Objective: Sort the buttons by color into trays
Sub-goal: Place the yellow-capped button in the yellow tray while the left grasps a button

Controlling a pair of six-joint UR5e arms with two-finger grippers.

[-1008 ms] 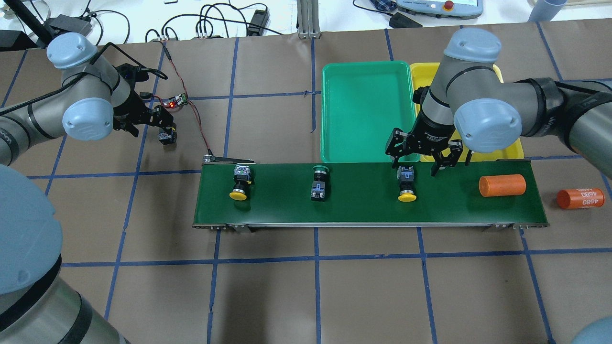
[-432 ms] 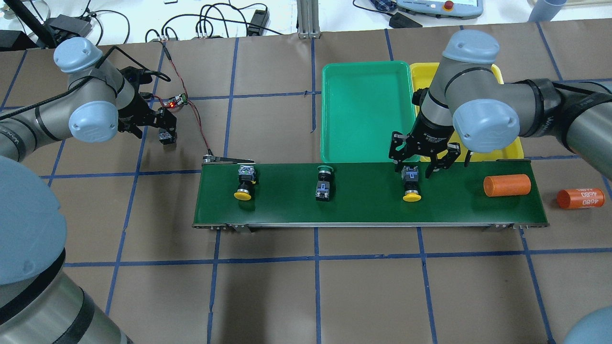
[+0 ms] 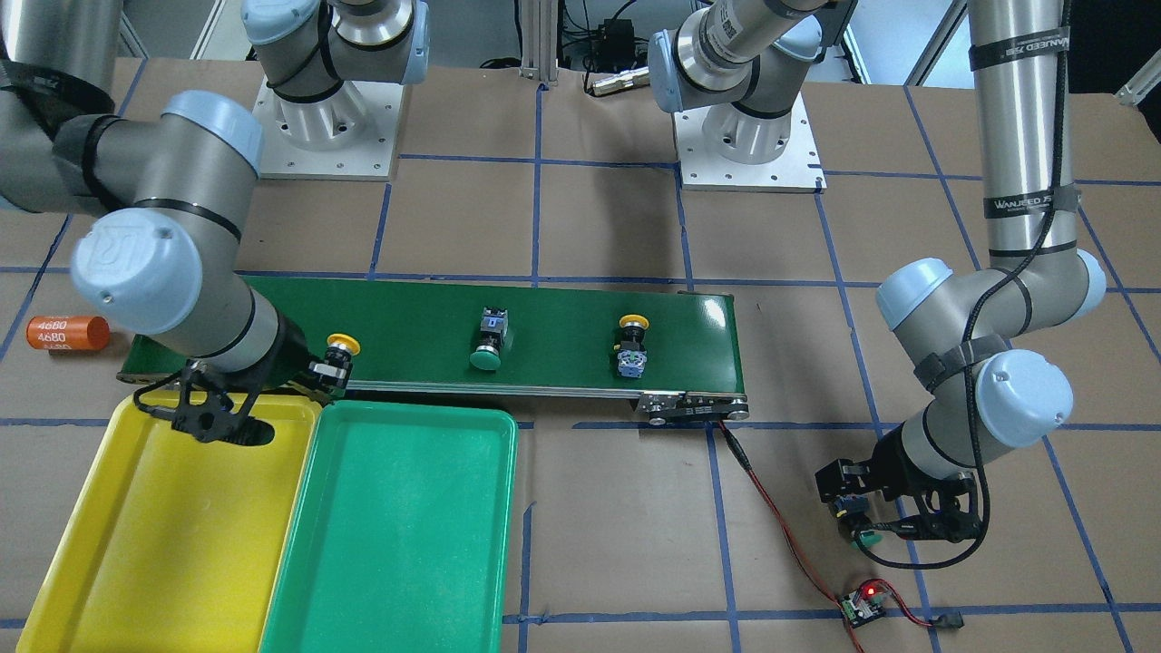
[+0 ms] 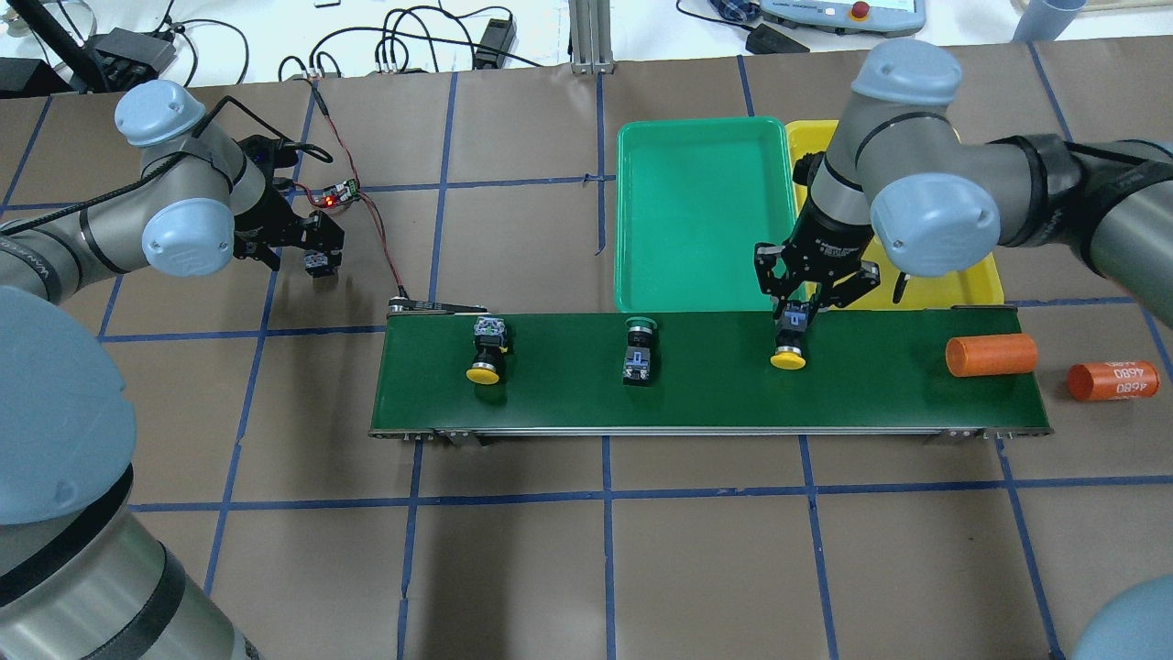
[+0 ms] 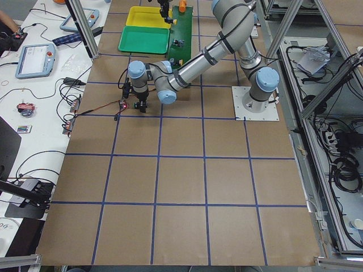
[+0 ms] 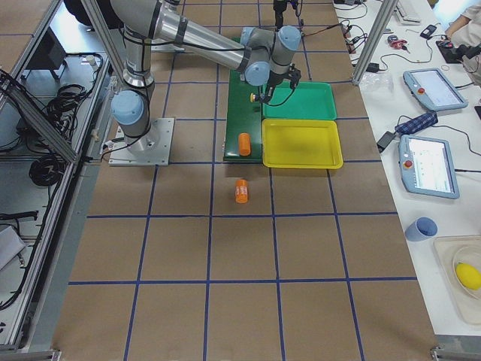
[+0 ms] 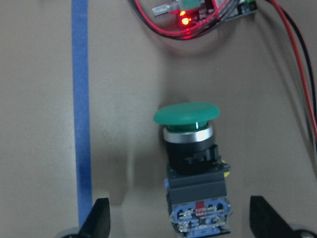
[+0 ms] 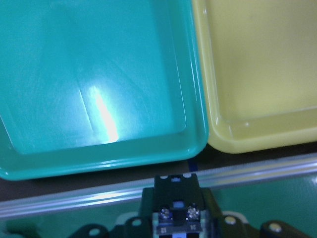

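Found right gripper [image 4: 795,314] closed on the switch body of a yellow-capped button [image 4: 788,359], at the conveyor belt [image 4: 871,394] edge nearest the green tray [image 4: 701,211]. Found left gripper [image 7: 178,225] spread wide astride a green-capped button [image 7: 190,148] lying on the table [image 7: 124,99], both fingertips [image 7: 101,220] clear of it.

Robot lab: teach pendants [image 6: 430,89], cabling [image 5: 342,170].

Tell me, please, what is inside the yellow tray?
No button shows inside the yellow tray. The right arm covers much of it from overhead, yet the right-side view shows its whole floor bare.
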